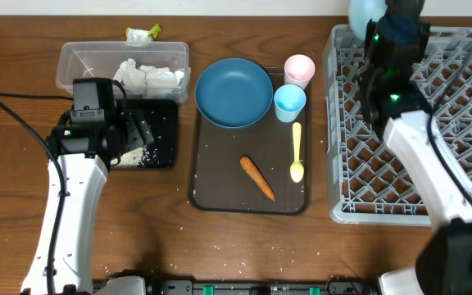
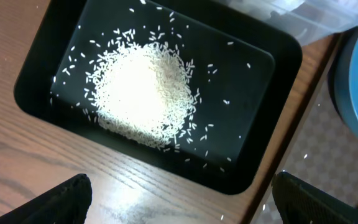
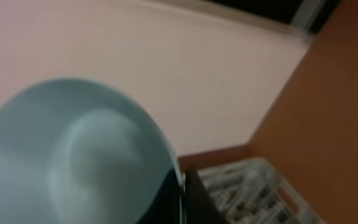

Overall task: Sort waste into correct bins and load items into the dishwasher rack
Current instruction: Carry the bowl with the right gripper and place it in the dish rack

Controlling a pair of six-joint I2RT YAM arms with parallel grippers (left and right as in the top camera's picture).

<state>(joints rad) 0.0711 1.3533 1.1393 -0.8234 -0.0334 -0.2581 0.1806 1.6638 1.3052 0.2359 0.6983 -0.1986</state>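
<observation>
You have on your wooden counter (image 1: 220, 254) the clear tub (image 1: 76, 61), black tray (image 1: 161, 123), brown serving tray (image 1: 220, 188), grey rack (image 1: 359, 164) and a wrapper (image 1: 142, 34).

No legible text, labels, brands, numbers or signs, any view

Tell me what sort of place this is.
Probably a mock dish-clearing station on a wooden table. A grey dishwasher rack stands at the right, a brown tray holds a blue plate, a pink cup, a light blue cup and a spoon, and a black tray holds rice.
</observation>
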